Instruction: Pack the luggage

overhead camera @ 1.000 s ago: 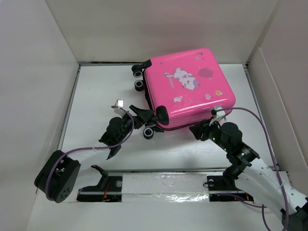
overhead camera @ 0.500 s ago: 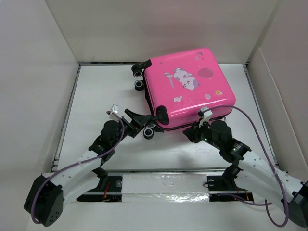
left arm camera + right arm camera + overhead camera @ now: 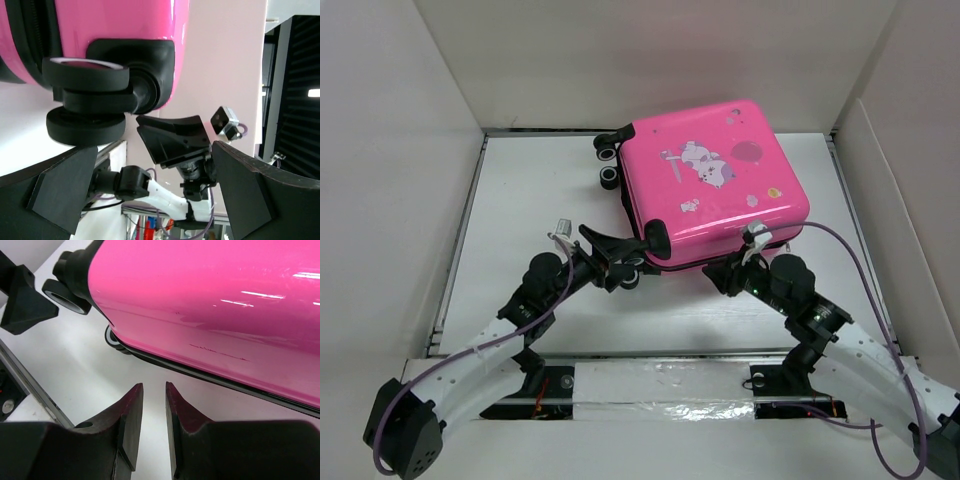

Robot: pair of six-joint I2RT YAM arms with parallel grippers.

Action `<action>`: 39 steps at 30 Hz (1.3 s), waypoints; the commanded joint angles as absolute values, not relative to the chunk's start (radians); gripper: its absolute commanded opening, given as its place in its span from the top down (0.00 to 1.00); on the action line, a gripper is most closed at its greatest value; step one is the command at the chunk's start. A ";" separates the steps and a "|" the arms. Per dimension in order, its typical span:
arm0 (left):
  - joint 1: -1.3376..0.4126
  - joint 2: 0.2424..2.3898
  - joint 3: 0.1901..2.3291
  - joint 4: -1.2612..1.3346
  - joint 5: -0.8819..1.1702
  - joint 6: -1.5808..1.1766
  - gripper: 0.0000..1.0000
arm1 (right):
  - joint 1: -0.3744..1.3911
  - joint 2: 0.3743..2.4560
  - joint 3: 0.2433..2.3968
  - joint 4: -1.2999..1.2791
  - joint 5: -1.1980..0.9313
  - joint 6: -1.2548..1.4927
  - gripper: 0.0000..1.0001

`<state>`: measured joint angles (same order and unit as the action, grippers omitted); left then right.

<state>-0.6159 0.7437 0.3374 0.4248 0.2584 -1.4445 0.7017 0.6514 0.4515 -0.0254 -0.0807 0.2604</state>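
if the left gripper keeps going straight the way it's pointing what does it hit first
Most likely the caster wheel at the near corner of the luggage: the left gripper, jaws open, points straight at it. The remaining gap is hard to judge.

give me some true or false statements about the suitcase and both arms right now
1. The luggage lies closed on the table. True.
2. The left end effector is clamped on a caster wheel. False: its fingers are spread wide and the wheel sits ungripped ahead of them.
3. The right end effector holds nothing. True.
4. The wheels are on the right arm's side of the luggage. False: they are on the left arm's side.
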 commanded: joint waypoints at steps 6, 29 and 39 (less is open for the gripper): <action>-0.618 0.877 0.396 0.572 0.266 -1.500 0.01 | 0.718 0.597 0.457 0.014 -0.098 0.250 0.69; -0.543 1.051 0.446 0.709 0.196 -1.440 0.03 | 0.718 0.609 0.445 0.014 -0.094 0.256 0.70; -0.543 1.124 0.465 0.795 0.219 -1.465 0.21 | 0.718 0.609 0.437 0.014 -0.083 0.258 0.70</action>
